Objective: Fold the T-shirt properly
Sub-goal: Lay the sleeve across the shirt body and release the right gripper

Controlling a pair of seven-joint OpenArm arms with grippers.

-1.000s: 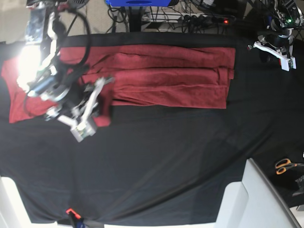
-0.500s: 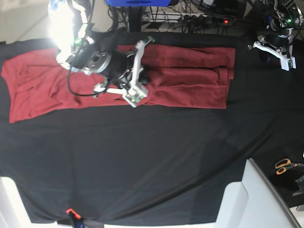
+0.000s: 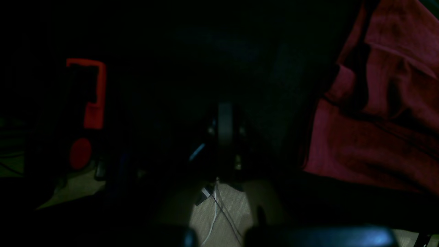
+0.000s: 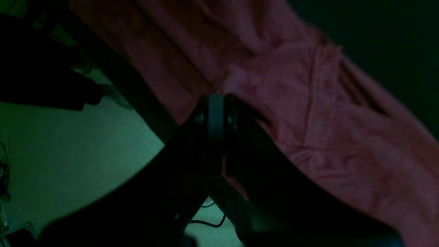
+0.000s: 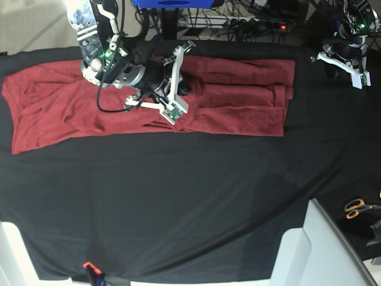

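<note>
The maroon T-shirt [image 5: 238, 95] lies across the back of the black table cloth [image 5: 190, 196]. Its right half is folded into long strips and its left half [image 5: 53, 107] lies spread flat. My right gripper [image 5: 178, 86] is over the middle of the shirt. In the right wrist view its fingers [image 4: 216, 103] are pressed together with bunched shirt fabric [image 4: 308, 113] at the tips. My left gripper [image 5: 336, 62] is off the shirt at the table's far right corner. In the dark left wrist view it [image 3: 224, 118] looks shut and empty, with the shirt's edge [image 3: 370, 137] to its right.
Orange-handled scissors [image 5: 357, 207] lie at the right edge. A white panel [image 5: 315, 250] stands at the front right. Cables and a power strip [image 5: 262, 24] run behind the table. A red-orange object [image 3: 91, 99] shows in the left wrist view.
My right gripper has moved from the shirt's lower left edge up and right to the shirt's middle, drawing the lower hem with it. The left arm has not moved.
</note>
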